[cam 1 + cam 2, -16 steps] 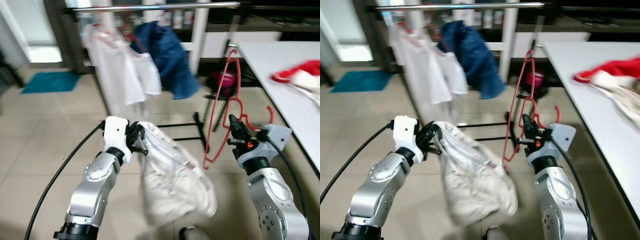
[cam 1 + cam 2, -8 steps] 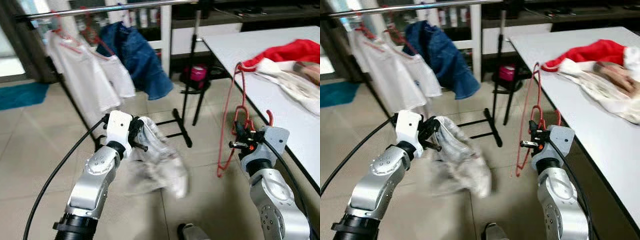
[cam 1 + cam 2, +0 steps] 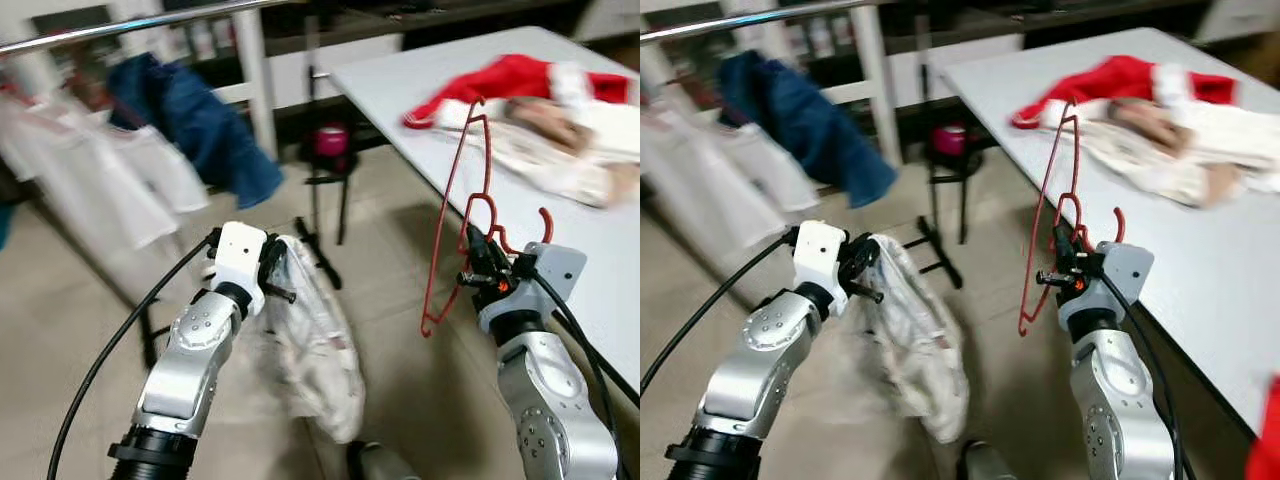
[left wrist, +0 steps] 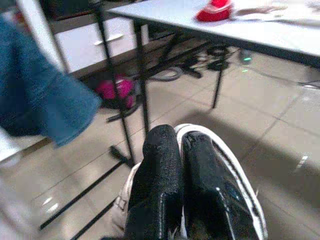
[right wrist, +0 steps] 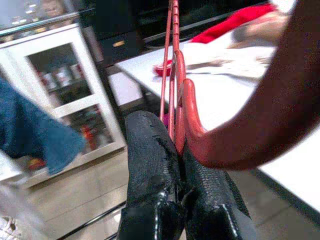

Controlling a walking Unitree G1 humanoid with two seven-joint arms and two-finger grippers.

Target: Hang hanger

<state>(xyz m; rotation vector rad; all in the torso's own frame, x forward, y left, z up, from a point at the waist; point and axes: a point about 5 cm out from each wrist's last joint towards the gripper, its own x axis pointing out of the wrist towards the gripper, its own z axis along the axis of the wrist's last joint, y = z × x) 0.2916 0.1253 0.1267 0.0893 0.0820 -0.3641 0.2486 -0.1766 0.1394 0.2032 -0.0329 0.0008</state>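
A red wire hanger (image 3: 455, 210) stands upright in front of me, with my right gripper (image 3: 473, 258) shut on it near the hook. In the right wrist view the red hanger (image 5: 175, 75) runs up between the black fingers (image 5: 150, 160). My left gripper (image 3: 272, 275) is shut on a crumpled white garment (image 3: 315, 345) that droops toward the floor. The left wrist view shows the fingers (image 4: 160, 185) pressed together over the white cloth (image 4: 235, 170). A metal clothes rail (image 3: 130, 22) crosses the top left.
A blue garment (image 3: 200, 130) and white shirts (image 3: 90, 180) hang on the rail, blurred. A white table (image 3: 600, 240) on the right carries a red and white heap of clothes (image 3: 520, 100). A black stand with a pink object (image 3: 328, 142) is behind, on tiled floor.
The camera has swung right, so the rail slid left and the table fills more of the view. Both grippers keep their holds; the garment swings a little.
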